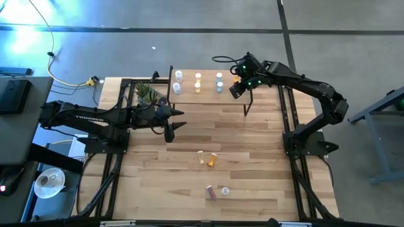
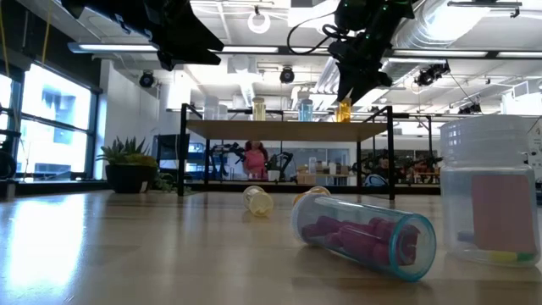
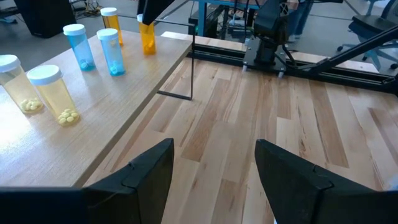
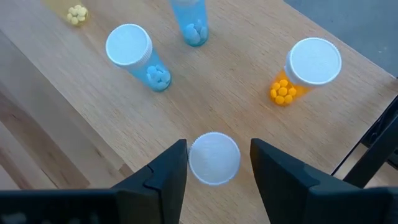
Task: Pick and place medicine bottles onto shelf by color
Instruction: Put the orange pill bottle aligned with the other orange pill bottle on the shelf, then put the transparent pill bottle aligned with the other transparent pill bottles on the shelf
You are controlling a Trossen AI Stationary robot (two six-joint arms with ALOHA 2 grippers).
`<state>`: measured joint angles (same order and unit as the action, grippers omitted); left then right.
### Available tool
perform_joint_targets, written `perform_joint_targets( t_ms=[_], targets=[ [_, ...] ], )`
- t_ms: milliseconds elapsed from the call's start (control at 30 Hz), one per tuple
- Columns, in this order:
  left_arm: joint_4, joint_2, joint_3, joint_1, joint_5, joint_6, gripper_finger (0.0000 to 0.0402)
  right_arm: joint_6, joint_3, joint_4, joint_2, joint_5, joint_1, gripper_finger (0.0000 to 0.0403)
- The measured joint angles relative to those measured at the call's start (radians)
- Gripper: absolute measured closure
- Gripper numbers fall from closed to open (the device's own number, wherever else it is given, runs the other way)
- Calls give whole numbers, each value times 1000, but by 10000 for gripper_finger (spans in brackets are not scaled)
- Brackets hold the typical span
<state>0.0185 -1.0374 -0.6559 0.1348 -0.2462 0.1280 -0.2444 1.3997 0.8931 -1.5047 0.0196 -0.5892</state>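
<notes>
The right tool (image 1: pixel 238 88) hangs over the right end of the shelf (image 1: pixel 208 101), its fingers parted on either side of a white-capped bottle (image 4: pixel 214 158) standing on the board; there is a gap on both sides, so the bottle looks released rather than gripped. Close by on the shelf stand an orange bottle (image 4: pixel 305 71) and two blue bottles (image 4: pixel 138 55), with yellow bottles (image 3: pixel 53 93) and clear ones farther along toward the left end. The left tool (image 1: pixel 172 123) waits above the surface just in front of the shelf's left end, fingers spread and empty, beside a small potted plant (image 1: pixel 146 93). Three bottles lie on the surface (image 1: pixel 265 157) nearer the front: a yellow one (image 1: pixel 201 156), an orange one (image 1: pixel 212 159) and a purple one (image 1: pixel 211 192); a clear one (image 1: pixel 225 190) stands upright. Beyond the surface, the low view shows an open workshop room with ceiling lamps and a person in pink (image 2: pixel 252 158) far back.
</notes>
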Motion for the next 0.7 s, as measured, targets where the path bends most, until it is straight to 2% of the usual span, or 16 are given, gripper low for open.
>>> perform_joint_targets(
  t_ms=[400, 700],
  targets=[
    [0, 0, 0, 0, 0, 0, 186, 39, 0, -42, 0, 2, 0, 235],
    [0, 0, 0, 0, 0, 0, 185, 44, 39, -12, 50, 35, 2, 235]
  ],
)
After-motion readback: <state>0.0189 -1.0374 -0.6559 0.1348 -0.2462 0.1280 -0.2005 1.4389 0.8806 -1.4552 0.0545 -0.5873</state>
